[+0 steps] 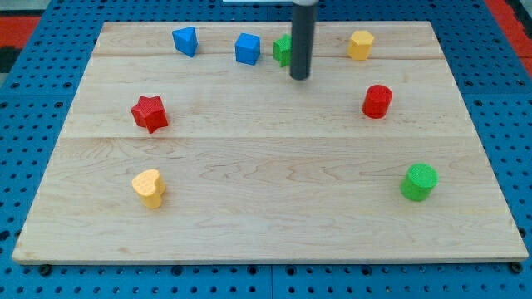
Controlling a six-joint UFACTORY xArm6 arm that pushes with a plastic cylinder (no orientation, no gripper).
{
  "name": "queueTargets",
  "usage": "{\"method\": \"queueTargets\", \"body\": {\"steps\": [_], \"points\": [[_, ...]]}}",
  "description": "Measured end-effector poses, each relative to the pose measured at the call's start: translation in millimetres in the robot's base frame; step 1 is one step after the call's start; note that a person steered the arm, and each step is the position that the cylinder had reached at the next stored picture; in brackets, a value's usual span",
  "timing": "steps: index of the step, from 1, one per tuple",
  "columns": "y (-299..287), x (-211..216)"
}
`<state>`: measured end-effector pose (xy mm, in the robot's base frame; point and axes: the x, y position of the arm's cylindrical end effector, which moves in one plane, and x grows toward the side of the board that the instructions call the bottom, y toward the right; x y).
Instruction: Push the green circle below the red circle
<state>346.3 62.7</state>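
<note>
The green circle [418, 182] stands at the view's lower right of the wooden board [266, 199]. The red circle [376, 100] stands above it, a little to its left. My tip [299, 77] is near the view's top centre, well left of the red circle and far up-left of the green circle. It touches neither. A second green block [282, 49], partly hidden behind the rod, sits just up-left of my tip.
A blue triangular block [185, 40] and a blue cube [247, 48] sit along the top. A yellow block [361, 44] is at the top right. A red star [150, 113] is at the left and a yellow heart [149, 187] at the lower left.
</note>
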Motion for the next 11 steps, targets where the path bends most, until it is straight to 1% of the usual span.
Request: {"method": "queueTargets", "body": {"steps": [1,2,3,4,5,6,7,8,9,10,11], "points": [[52,93],[81,123],[74,131],[73,191],[102,221],[156,220],[135,190],[69,178],[59,163],[87,144],[109,141]]}}
